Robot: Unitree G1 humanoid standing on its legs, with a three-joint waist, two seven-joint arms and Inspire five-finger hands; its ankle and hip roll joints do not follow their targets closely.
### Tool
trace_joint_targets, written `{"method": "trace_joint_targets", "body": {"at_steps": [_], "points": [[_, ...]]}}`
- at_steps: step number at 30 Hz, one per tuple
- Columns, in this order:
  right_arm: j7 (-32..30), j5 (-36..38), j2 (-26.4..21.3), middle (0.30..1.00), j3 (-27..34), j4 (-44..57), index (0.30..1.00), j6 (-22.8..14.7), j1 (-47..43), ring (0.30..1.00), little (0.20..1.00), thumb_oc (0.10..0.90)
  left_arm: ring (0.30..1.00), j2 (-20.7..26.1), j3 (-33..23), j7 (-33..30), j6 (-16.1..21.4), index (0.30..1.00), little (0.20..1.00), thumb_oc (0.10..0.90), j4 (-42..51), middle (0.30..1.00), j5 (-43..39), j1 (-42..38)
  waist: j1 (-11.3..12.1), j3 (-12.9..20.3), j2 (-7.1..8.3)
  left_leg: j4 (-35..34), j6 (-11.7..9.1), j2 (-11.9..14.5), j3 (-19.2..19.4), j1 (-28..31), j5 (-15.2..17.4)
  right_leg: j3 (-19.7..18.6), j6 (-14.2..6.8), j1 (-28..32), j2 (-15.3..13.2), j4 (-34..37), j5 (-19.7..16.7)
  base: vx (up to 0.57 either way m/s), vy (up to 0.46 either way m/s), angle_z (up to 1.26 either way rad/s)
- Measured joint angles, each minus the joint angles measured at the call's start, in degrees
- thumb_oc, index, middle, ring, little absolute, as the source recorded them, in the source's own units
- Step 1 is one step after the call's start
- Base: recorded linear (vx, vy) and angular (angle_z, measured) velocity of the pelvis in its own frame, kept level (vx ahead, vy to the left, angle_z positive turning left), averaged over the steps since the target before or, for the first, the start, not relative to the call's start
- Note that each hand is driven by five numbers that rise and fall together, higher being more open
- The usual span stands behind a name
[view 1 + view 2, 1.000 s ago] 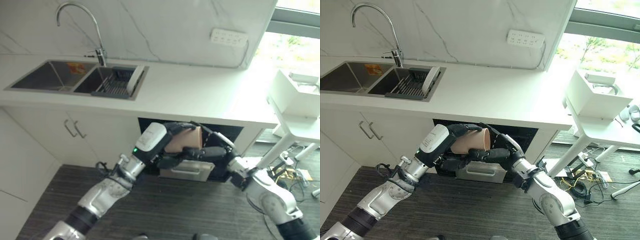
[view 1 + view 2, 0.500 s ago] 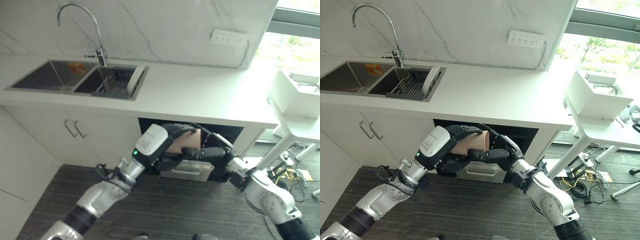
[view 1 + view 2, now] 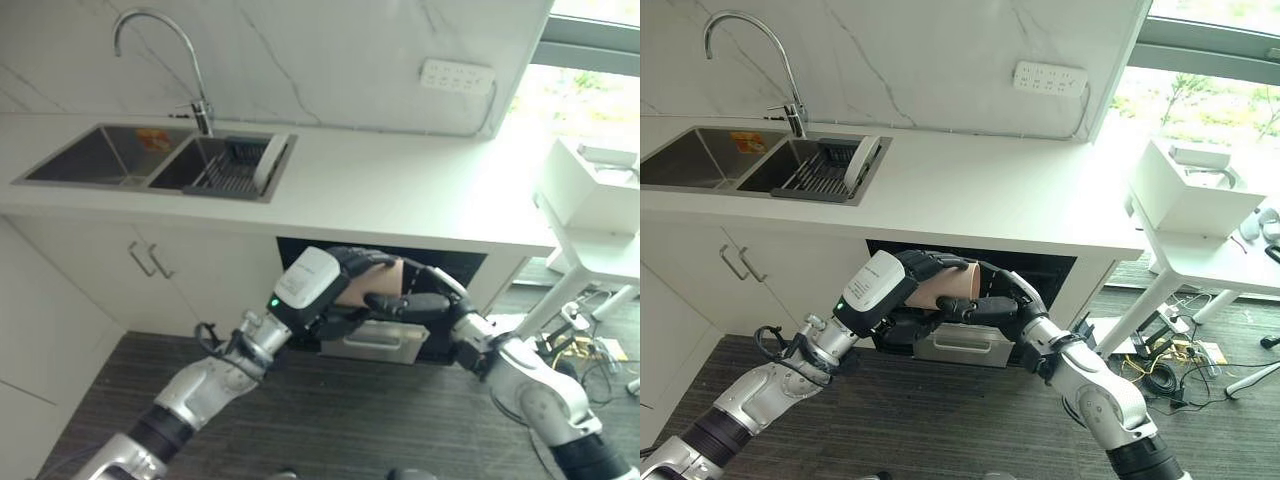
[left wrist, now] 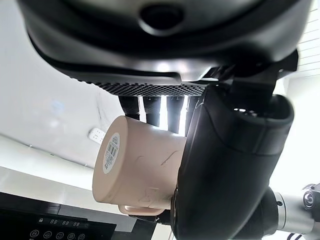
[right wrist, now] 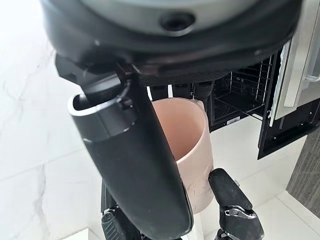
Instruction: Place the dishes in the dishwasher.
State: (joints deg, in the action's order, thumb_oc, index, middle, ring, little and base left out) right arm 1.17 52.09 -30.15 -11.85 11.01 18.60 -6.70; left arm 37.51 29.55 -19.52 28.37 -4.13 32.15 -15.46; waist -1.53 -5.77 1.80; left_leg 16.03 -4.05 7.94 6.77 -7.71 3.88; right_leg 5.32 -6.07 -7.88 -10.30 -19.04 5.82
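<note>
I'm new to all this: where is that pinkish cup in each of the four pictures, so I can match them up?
Left eye view: the cup sits low centre, between both hands, before the open dishwasher.
Right eye view: the cup is low centre, in the same spot.
Left wrist view: its base and side show at centre-left.
Right wrist view: its open mouth shows at centre.
Shared landmark: the dishwasher's dark opening.

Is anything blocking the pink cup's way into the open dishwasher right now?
Nothing visible does. The pink cup is held between the left hand and the right hand, right in front of the open dishwasher. The right wrist view shows dark racks behind the cup with no object between.
</note>
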Motion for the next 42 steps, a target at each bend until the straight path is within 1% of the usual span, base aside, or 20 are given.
{"method": "trace_joint_targets", "body": {"at_steps": [1,2,6,8,11,15,18,19,21,23,26,29,31,32,35,37,38,39,40,42], "points": [[-0.5,-0.3,0.4,0.300,-0.1,0.0,0.300,0.0,0.0,0.300,0.300,0.400,0.512,0.0,0.0,0.0,-0.3,0.512,0.512,0.541,0.0,0.512,0.0,0.0,0.0,0.0,0.00,0.0,0.0,0.0,0.1,0.0,0.0,-0.1,0.0,-0.1,0.0,0.0,0.0,0.00,0.005,-0.06],[-1.0,-0.3,0.4,0.300,-0.4,0.0,0.300,-0.1,0.0,0.300,0.300,0.400,0.900,0.0,0.0,0.1,-0.6,0.900,0.900,0.800,0.0,0.900,0.0,0.0,0.0,0.0,0.00,0.0,0.0,0.0,0.2,0.0,0.0,-0.2,0.0,-0.1,0.0,0.0,0.0,0.01,0.007,-0.03],[-2.3,-3.0,1.0,0.300,-1.0,0.0,0.300,-1.7,0.0,0.300,0.300,0.400,0.900,-0.7,-0.1,-0.3,-1.5,0.900,0.900,0.800,0.0,0.900,-0.4,0.4,0.1,0.0,0.00,-0.1,0.0,0.0,0.3,0.0,0.0,-0.2,0.0,-0.2,0.0,0.0,0.0,0.00,0.000,0.00],[-3.0,-3.8,1.8,0.300,-1.0,0.0,0.300,-2.4,-0.5,0.300,0.300,0.400,0.900,-0.7,0.1,-0.2,-1.5,0.900,0.900,0.800,0.1,0.900,-0.4,0.5,0.1,0.0,0.00,-0.1,0.0,0.0,0.3,0.0,0.0,-0.2,0.0,-0.2,0.0,0.0,0.0,0.00,0.000,0.00],[-4.4,-4.9,2.7,0.300,-0.8,0.0,0.300,-4.8,-0.5,0.300,0.300,0.400,0.900,-0.7,-1.0,-0.2,-0.8,0.900,0.900,0.800,1.8,0.900,-0.6,1.6,0.1,0.0,0.00,-0.3,0.0,0.0,0.4,-0.1,0.0,-0.2,0.0,-0.4,0.0,0.0,0.0,0.00,0.000,0.00],[-5.6,-5.8,2.8,0.300,1.0,0.0,0.300,-7.0,-0.5,0.300,0.300,0.400,0.900,-0.6,-6.0,-0.5,0.8,0.900,0.900,0.800,4.6,0.900,-2.5,6.2,0.1,0.0,-0.01,-0.6,-0.5,0.0,0.4,0.0,-0.3,-0.2,0.0,-0.5,0.0,0.0,0.0,0.00,0.000,0.00],[-7.7,-7.1,2.8,0.300,6.4,0.0,0.300,-8.8,-0.4,0.300,0.300,0.400,0.900,-0.6,-11.0,-1.3,0.5,0.900,0.900,0.800,4.2,0.900,-3.0,9.5,0.3,0.0,-0.02,-1.0,-0.4,0.0,0.4,0.0,-0.4,-0.1,0.0,-0.6,0.0,0.1,0.0,0.00,0.000,0.00],[-8.0,-7.1,2.8,0.300,8.4,0.0,0.300,-9.8,-0.4,0.300,0.300,0.400,0.900,-0.6,-12.5,-1.5,0.5,0.900,0.900,0.800,4.0,0.900,-4.7,10.8,0.3,0.0,-0.02,-1.2,-0.4,0.0,0.4,0.2,-0.5,-0.1,0.0,-0.5,0.0,0.2,0.0,0.00,0.000,0.00],[-9.0,-7.2,2.7,0.300,10.6,0.0,0.300,-11.3,-0.4,0.300,0.300,0.400,0.900,-0.6,-14.4,-1.7,0.4,0.900,0.900,0.800,3.8,0.900,-5.3,12.0,0.3,0.0,-0.03,-1.4,-0.4,0.0,0.5,0.4,-0.5,-0.1,-0.1,-0.4,0.0,0.2,0.0,0.00,0.000,0.00],[-9.9,-8.3,2.7,0.300,11.5,0.0,0.300,-12.3,-0.4,0.300,0.300,0.400,0.900,-0.7,-15.3,-1.8,0.5,0.900,0.900,0.800,3.8,0.900,-7.2,12.8,0.3,0.0,-0.05,-1.5,-0.4,0.0,0.5,0.6,-0.5,-0.1,-0.1,-0.2,0.0,0.3,0.0,0.00,0.000,0.00],[-10.4,-9.2,2.7,0.300,11.6,-0.1,0.300,-13.2,0.1,0.300,0.300,0.400,0.900,-0.6,-16.5,-2.6,0.6,0.900,0.900,0.800,3.8,0.900,-7.4,12.8,0.2,0.0,-0.06,-1.7,-0.4,0.0,0.5,0.8,-0.5,-0.1,-0.1,-0.1,0.0,0.4,0.1,0.00,0.000,0.00],[-11.2,-9.1,2.7,0.300,11.8,-0.4,0.300,-13.4,2.2,0.300,0.300,0.400,0.900,-1.0,-19.2,-2.7,0.6,0.900,0.900,0.800,3.8,0.900,-11.8,12.9,0.2,-0.1,-0.06,-1.9,-0.4,0.0,0.5,0.8,-0.5,0.0,0.0,0.1,0.1,0.8,0.1,0.00,0.000,0.00],[-11.1,-9.1,2.8,0.300,12.7,-0.7,0.300,-13.4,3.7,0.300,0.300,0.400,0.900,-2.9,-21.3,-2.2,0.5,0.900,0.900,0.800,3.8,0.900,-14.1,13.1,0.2,-0.1,-0.05,-2.0,-0.4,0.0,0.5,0.8,-0.5,0.0,0.0,0.2,0.1,1.0,0.1,0.00,0.000,0.00],[-11.0,-9.0,2.8,0.300,12.9,-0.7,0.300,-13.4,4.4,0.300,0.300,0.400,0.900,-2.8,-21.5,-1.8,0.3,0.900,0.900,0.800,3.9,0.900,-15.4,13.4,0.2,-0.1,-0.04,-2.0,-0.4,0.0,0.5,0.8,-0.5,0.0,-0.1,0.2,0.1,1.0,0.1,0.00,0.000,0.00],[-8.4,-8.0,2.9,0.300,13.1,-0.7,0.300,-13.4,5.7,0.300,0.300,0.400,0.900,-2.8,-20.5,4.4,-2.2,0.900,0.900,0.800,3.6,0.900,-16.2,14.6,-0.1,-0.1,-0.05,-2.3,-0.5,0.0,0.6,0.8,-0.6,0.0,-0.1,0.1,0.2,1.2,0.0,0.00,0.000,0.00],[-6.3,-5.5,3.6,0.300,13.1,-0.7,0.300,-13.4,6.2,0.300,0.300,0.400,0.900,-2.7,-19.5,7.4,-3.5,0.900,0.900,0.800,2.9,0.900,-16.3,14.5,-0.4,-0.1,-0.10,-2.3,-0.6,0.0,0.7,0.9,-0.6,-0.1,-0.1,-0.3,0.2,1.2,0.0,0.00,-0.004,-0.02],[-4.8,-3.6,4.8,0.300,13.0,-0.7,0.300,-13.4,6.4,0.300,0.300,0.400,0.900,-2.5,-18.6,10.1,-5.5,0.900,0.900,0.800,2.2,0.900,-17.1,14.2,-0.6,-0.1,-0.14,-2.3,-0.6,0.1,0.8,0.9,-0.6,-0.1,-0.1,-0.3,0.2,1.2,0.0,-0.01,-0.015,-0.04],[-2.2,-1.3,5.9,0.300,12.0,-0.7,0.300,-13.5,6.4,0.300,0.300,0.400,0.900,-2.4,-16.1,13.5,-8.9,0.900,0.900,0.800,0.1,0.900,-18.5,14.0,-1.4,-0.2,-0.20,-2.3,-0.7,0.1,0.8,0.9,-0.7,-0.1,-0.2,-0.3,0.2,1.2,0.0,0.00,-0.015,-0.04],[-1.3,-0.9,6.0,0.300,11.8,-0.6,0.300,-13.5,6.4,0.300,0.300,0.400,0.900,-2.4,-14.9,14.7,-10.3,0.900,0.900,0.800,-1.0,0.900,-18.5,13.7,-1.6,-0.2,-0.21,-2.4,-0.7,0.1,0.9,0.9,-0.7,-0.3,-0.2,-0.6,0.3,1.2,0.0,0.00,-0.009,-0.07],[0.8,0.4,6.2,0.300,11.8,-0.5,0.300,-13.6,6.3,0.300,0.300,0.400,0.900,-2.4,-12.0,18.1,-14.8,0.900,0.900,0.800,-3.4,0.900,-18.6,13.5,-1.9,-0.2,-0.25,-2.5,-0.7,0.3,1.5,0.9,-0.7,-0.7,-0.3,-0.7,0.4,1.2,-0.1,0.00,0.001,-0.11]]}}
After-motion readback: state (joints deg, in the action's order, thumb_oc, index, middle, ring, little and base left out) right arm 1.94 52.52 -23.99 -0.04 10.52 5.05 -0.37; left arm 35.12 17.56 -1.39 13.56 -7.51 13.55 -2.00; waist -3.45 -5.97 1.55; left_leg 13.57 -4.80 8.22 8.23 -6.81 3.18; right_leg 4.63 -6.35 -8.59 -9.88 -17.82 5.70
